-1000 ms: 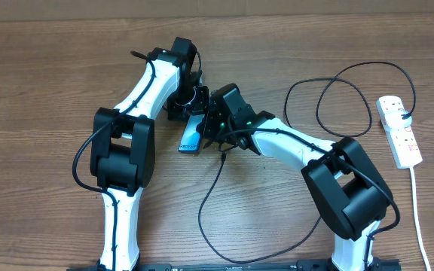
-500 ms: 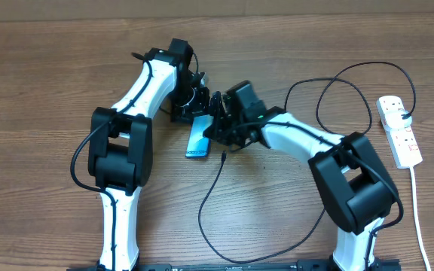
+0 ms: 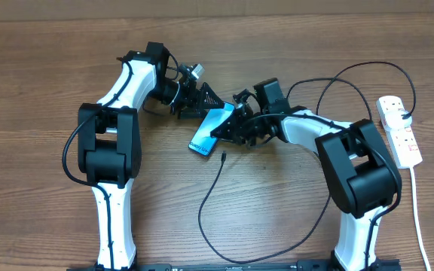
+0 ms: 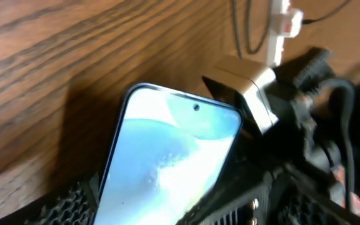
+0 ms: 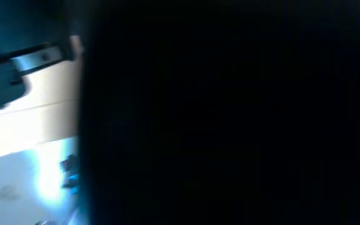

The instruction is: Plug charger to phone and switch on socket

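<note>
Whether our right gripper, at the phone [image 3: 211,129] (screen lit), is spread or pressed together we cannot tell; our left gripper, just beside it, is spread.

phone [image 3: 211,129]: 1 | charger [image 3: 200,214]: 1 | socket [image 3: 399,129]: 1 | arms: 2 – left arm [image 3: 123,84], right arm [image 3: 307,129]

Phone [image 3: 211,129] mid-bench, tilted, betw. both arms' jaws. Charger [image 3: 221,162] tip loose just on its front-edge side. Socket [image 3: 399,129] by right edge.
</note>
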Robot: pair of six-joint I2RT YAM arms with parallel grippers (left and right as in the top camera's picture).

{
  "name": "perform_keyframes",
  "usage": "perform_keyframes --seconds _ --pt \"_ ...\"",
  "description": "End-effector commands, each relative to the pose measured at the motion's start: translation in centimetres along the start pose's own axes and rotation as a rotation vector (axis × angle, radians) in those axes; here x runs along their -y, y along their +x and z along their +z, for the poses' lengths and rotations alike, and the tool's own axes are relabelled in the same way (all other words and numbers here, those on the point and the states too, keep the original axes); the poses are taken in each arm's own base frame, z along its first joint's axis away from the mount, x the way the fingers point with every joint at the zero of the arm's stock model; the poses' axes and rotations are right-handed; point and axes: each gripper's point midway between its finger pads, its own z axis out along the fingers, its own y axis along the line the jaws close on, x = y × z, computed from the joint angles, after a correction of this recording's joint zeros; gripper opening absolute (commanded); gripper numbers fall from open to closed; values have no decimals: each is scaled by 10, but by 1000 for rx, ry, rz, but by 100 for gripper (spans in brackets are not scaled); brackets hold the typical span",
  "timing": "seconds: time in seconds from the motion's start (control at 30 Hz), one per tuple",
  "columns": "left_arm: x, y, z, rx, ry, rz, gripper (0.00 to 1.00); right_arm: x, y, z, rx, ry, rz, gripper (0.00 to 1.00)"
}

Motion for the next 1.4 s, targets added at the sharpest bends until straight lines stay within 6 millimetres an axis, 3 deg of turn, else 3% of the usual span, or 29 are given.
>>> perform_keyframes --seconds 0.0,0.1,0.33,0.5,0.8,1.07,1.37 --pt "87 12 9 -36 391 59 81 -40 1 -11 -68 -205 -160 4" --pt "94 11 6 -28 435 68 77 -42 -2 -22 -73 -244 -156 4" --pt "67 12 15 -38 272 88 90 -47 -8 -42 -74 -319 -189 4" --pt "64 12 16 -40 254 89 89 -61 -2 -48 -105 -397 -270 4" --pt "77 12 12 -35 335 80 70 -54 -14 -61 -62 -391 -263 4" --pt "77 13 12 -39 335 69 25 -45 -20 -73 -42 -383 -211 4" --pt "77 13 12 -39 335 69 18 -40 -11 -69 -65 -378 -208 4"
